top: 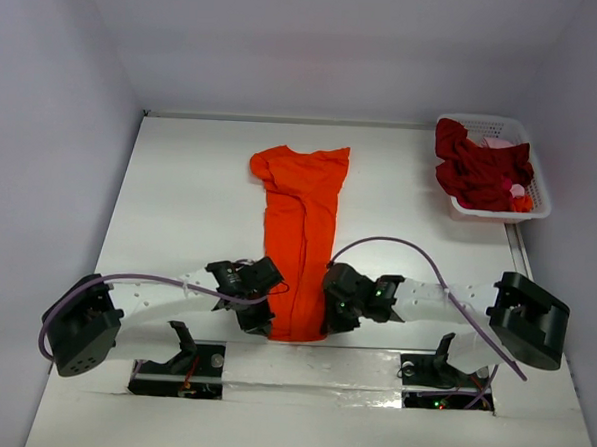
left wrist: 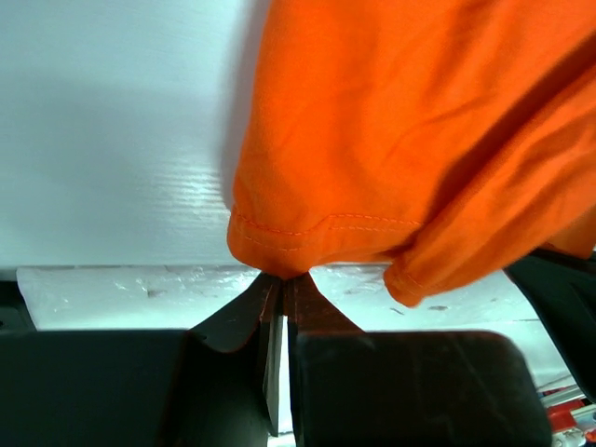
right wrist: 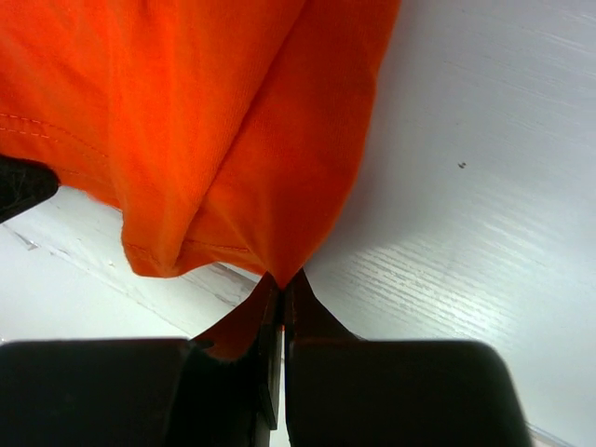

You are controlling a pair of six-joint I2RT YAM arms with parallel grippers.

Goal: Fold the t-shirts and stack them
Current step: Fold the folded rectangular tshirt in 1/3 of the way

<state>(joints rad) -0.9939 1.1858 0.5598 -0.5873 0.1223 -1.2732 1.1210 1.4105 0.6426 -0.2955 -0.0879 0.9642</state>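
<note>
Left gripper [left wrist: 282, 284] is being clamped fully closed on the orange t-shirt [top: 300, 234] at its near-left hem corner; right gripper [right wrist: 281, 279] likewise on the near-right corner. Shirt is being supported lengthwise by the table [top: 180, 197], mid-width; dark red shirts [top: 477, 168] are being contained in the basket [top: 484, 121].

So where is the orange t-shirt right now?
In the top view the orange t-shirt lies down the middle of the table, its near corners pinched by the left hand and right hand, left of the white basket.

white arms [top: 160, 294] with black fingers [left wrist: 233, 321] and purple cables [top: 383, 239].
</note>
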